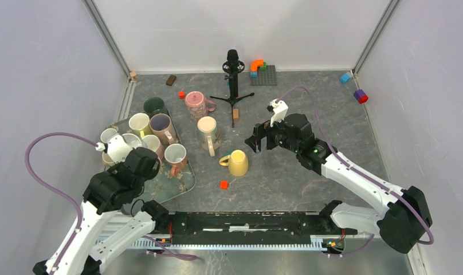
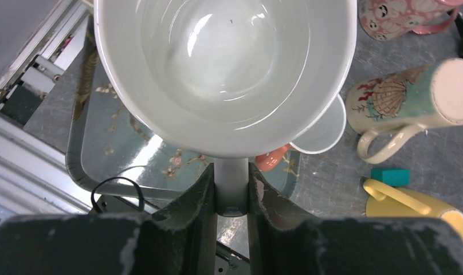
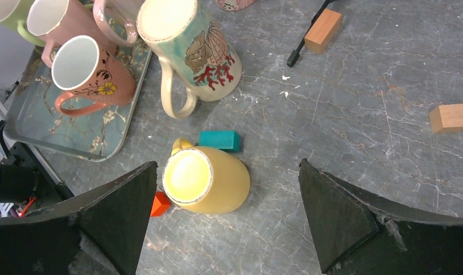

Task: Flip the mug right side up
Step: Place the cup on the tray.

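**White mug gripped by its handle over the tray; right tool spread wide above the yellow mug**

At about 8 o'clock on the desk [image 1: 309,172], the left tool [image 2: 231,192] is pinched almost fully closed on the handle [image 2: 231,180] of a white mug [image 2: 226,69]. The mug hangs above the near part of the tray [image 2: 74,154], clear of its floor, and its mouth faces the wrist camera, so the glossy bare inside shows.

Near the middle of the desk, the right tool [image 3: 227,172] hovers with its 2 fingers [image 3: 123,212] as far apart as they go, gripping nothing. Directly under it stands the yellow mug [image 3: 209,182], a pale round end up and its handle toward 10 o'clock. A red block [image 3: 159,203] lies just beside it at 7 o'clock, and a teal block [image 3: 219,140] touches or nearly touches it at 11 o'clock.

Further off, at 11 o'clock from the yellow mug, a tall shell-patterned mug [image 3: 192,48] stands just beside the tray's right edge. At 12 o'clock, far back, is a black microphone stand [image 1: 233,74].
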`<action>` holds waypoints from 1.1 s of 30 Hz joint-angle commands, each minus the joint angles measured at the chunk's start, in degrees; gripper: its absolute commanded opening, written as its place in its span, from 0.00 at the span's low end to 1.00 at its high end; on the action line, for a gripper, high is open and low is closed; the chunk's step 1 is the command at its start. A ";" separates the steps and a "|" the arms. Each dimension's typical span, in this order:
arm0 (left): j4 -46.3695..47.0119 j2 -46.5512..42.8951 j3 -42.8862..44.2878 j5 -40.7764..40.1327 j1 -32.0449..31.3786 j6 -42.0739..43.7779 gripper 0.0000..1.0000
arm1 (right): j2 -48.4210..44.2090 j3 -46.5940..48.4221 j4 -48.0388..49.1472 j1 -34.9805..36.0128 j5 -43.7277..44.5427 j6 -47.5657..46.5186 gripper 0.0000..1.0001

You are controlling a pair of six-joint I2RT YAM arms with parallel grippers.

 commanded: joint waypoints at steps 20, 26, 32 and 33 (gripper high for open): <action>0.72 2.67 -12.46 -5.33 -0.03 -22.26 0.02 | 1.50 1.19 -2.23 -2.52 -2.25 -8.06 0.98; 3.57 2.47 -17.57 -3.83 0.03 -25.68 0.02 | 1.30 0.96 -2.39 -2.50 -2.68 -8.25 0.98; 7.75 2.29 -22.55 -2.29 0.04 -26.64 0.02 | 1.13 0.61 -2.38 -2.52 -2.67 -8.30 0.98; 8.39 2.33 -23.36 -1.93 0.09 -26.69 0.02 | 1.13 0.56 -2.42 -2.48 -2.76 -8.37 0.98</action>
